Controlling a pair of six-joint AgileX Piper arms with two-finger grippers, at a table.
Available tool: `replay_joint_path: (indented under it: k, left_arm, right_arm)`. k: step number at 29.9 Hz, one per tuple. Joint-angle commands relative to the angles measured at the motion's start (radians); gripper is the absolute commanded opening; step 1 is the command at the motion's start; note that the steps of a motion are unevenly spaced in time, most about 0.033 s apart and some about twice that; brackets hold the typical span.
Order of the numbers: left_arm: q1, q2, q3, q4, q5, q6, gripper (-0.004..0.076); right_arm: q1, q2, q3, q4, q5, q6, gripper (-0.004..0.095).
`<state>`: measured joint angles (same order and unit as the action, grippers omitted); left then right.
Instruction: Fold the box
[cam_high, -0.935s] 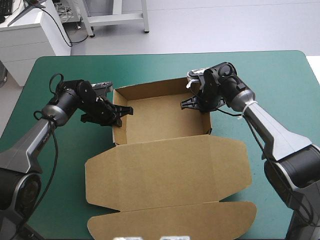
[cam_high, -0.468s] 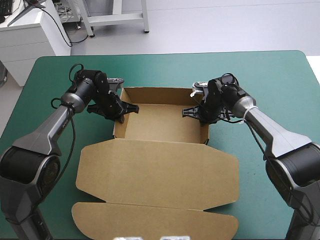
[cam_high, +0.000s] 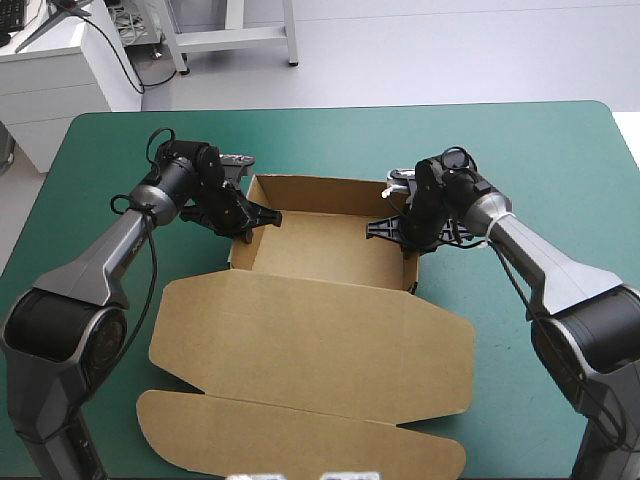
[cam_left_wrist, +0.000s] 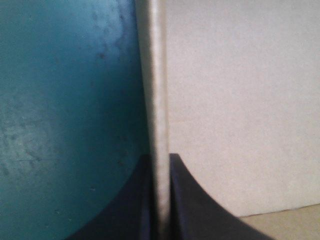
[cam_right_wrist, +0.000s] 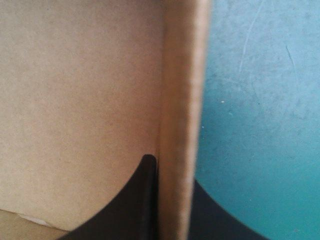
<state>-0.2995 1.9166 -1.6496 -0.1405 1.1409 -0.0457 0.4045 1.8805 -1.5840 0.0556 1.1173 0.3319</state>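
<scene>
The brown box (cam_high: 320, 245) stands in mid-table as an open tray with its walls up. Its lid (cam_high: 310, 340) lies flat toward the front edge, ending in a rounded flap (cam_high: 290, 435). My left gripper (cam_high: 247, 216) is shut on the tray's left wall, and my right gripper (cam_high: 400, 226) is shut on the right wall. In the left wrist view the wall's edge (cam_left_wrist: 159, 90) runs straight up from my left gripper (cam_left_wrist: 159, 157). The right wrist view shows the other wall's edge (cam_right_wrist: 181, 100) pinched in my right gripper (cam_right_wrist: 172, 170), with the tray's inside beside it.
Bare teal-green cover (cam_high: 560, 160) lies to the right of the box, behind it and along the left side. The lid's flap reaches close to the table's front edge.
The box has turned and slid a little toward the left, its lid swinging leftward. My left gripper moved with the left wall. The right gripper moved lower.
</scene>
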Motion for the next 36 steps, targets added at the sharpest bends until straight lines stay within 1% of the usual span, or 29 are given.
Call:
replay_joint_path:
  k: [1, 3, 5, 8, 11, 13, 14, 16, 19, 22, 28, 30, 33, 36]
  left_arm:
    - [-0.008, -0.036, -0.020, -0.011, -0.007, 0.017, 0.0011]
    - [-0.008, -0.038, -0.020, -0.018, -0.007, 0.017, 0.0043]
    - [-0.008, -0.038, -0.020, -0.018, -0.007, 0.017, 0.0092]
    - [-0.008, -0.038, -0.020, -0.016, -0.013, 0.022, 0.0177]
    - [-0.008, -0.038, -0.025, -0.016, -0.025, 0.057, 0.0283]
    - [-0.008, -0.038, -0.027, -0.016, -0.038, 0.107, 0.0368]
    - [-0.008, -0.038, -0.027, -0.016, -0.060, 0.113, 0.0408]
    - [-0.008, -0.038, -0.027, -0.009, -0.101, 0.113, 0.0443]
    - [-0.008, -0.038, -0.027, -0.018, -0.148, 0.113, 0.0442]
    - [-0.008, -0.034, -0.027, -0.083, -0.176, 0.105, 0.0442]
    - [-0.008, -0.024, -0.027, -0.240, -0.156, 0.102, 0.0441]
    - [-0.008, -0.021, -0.027, -0.282, -0.153, 0.102, 0.0442]
    - [-0.008, -0.018, -0.027, -0.304, -0.153, 0.106, 0.0442]
    - [-0.008, -0.020, -0.031, -0.287, -0.153, 0.148, 0.0442]
  right_arm:
    - [-0.001, -0.048, -0.017, -0.030, 0.046, -0.069, 0.0110]
    - [-0.001, -0.048, -0.017, -0.032, 0.042, -0.069, 0.0223]
    - [-0.001, -0.046, -0.017, -0.032, 0.035, -0.069, 0.0336]
    - [-0.001, -0.045, -0.017, -0.032, 0.025, -0.067, 0.0439]
    - [-0.001, -0.042, -0.017, -0.032, 0.018, -0.062, 0.0499]
    - [-0.001, -0.042, -0.017, -0.032, 0.018, -0.043, 0.0501]
    - [-0.001, -0.042, -0.017, -0.032, 0.015, -0.034, 0.0501]
    - [-0.001, -0.042, -0.017, -0.024, 0.013, -0.034, 0.0501]
    - [-0.001, -0.042, -0.017, 0.005, 0.013, -0.034, 0.0497]
    - [-0.001, -0.042, -0.017, 0.012, 0.013, -0.043, 0.0495]
    - [-0.001, -0.042, -0.017, 0.012, 0.017, -0.045, 0.0495]
    - [-0.001, -0.042, -0.017, 0.012, 0.021, -0.069, 0.0495]
    - [-0.001, -0.042, -0.019, 0.019, 0.021, -0.075, 0.0495]
    - [-0.001, -0.044, -0.046, 0.015, 0.021, -0.048, 0.0495]
